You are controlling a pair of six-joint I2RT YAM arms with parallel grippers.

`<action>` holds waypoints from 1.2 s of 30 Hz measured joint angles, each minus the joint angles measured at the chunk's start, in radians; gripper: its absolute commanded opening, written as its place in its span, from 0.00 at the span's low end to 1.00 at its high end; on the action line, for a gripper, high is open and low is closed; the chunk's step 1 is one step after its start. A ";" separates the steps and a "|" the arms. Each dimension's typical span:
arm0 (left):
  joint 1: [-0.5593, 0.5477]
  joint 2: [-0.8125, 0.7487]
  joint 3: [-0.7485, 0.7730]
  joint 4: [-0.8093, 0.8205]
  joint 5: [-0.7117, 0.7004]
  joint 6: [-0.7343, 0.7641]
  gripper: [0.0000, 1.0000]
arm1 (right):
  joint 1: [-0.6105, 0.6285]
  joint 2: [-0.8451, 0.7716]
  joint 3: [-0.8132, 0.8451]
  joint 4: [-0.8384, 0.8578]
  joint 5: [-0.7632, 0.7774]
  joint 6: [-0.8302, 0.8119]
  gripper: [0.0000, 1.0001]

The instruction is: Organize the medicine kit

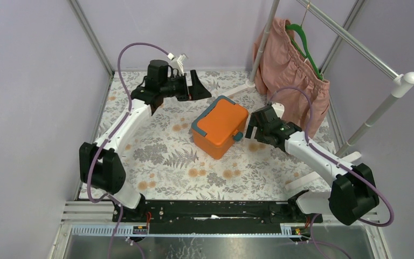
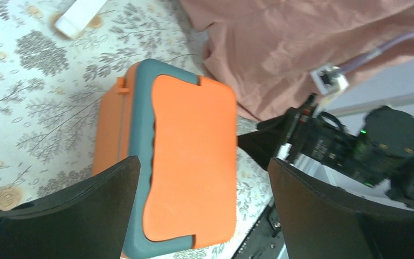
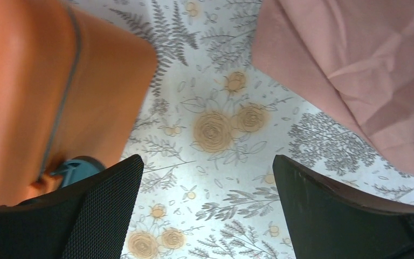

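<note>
The medicine kit (image 1: 220, 126) is an orange box with teal trim, lid shut, in the middle of the table. It also shows in the left wrist view (image 2: 188, 162) and in the right wrist view (image 3: 43, 91). My left gripper (image 1: 198, 86) is open and empty, raised above the table behind and left of the kit; in the left wrist view (image 2: 205, 189) the kit's lid lies between the fingers, farther off. My right gripper (image 1: 252, 127) is open and empty just right of the kit, next to a teal latch (image 1: 239, 136); in the right wrist view (image 3: 207, 189) the latch (image 3: 78, 167) sits by the left finger.
A pink garment (image 1: 288, 70) on a green hanger (image 1: 304, 43) hangs from a white rail (image 1: 356, 40) at the back right, close behind my right gripper. The rail's white foot (image 1: 242, 86) lies on the floral tablecloth (image 1: 161, 156). Walls close in left and right.
</note>
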 measured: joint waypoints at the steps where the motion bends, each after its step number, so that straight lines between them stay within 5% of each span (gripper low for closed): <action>1: -0.009 0.011 0.000 -0.008 -0.034 0.007 0.97 | -0.004 0.000 -0.004 -0.007 0.008 0.000 1.00; 13: -0.036 0.092 -0.002 -0.085 -0.411 0.019 0.96 | -0.054 0.146 -0.007 -0.024 0.015 -0.025 1.00; 20: -0.030 0.108 -0.079 -0.101 -0.459 0.021 0.96 | -0.060 0.295 0.121 0.028 -0.067 -0.074 1.00; 30: 0.060 0.013 -0.179 -0.112 -0.453 0.040 0.96 | -0.054 0.309 0.157 0.182 -0.332 -0.157 1.00; 36: 0.042 -0.099 -0.142 -0.137 -0.511 0.113 0.96 | -0.050 0.230 0.095 0.214 -0.289 -0.130 1.00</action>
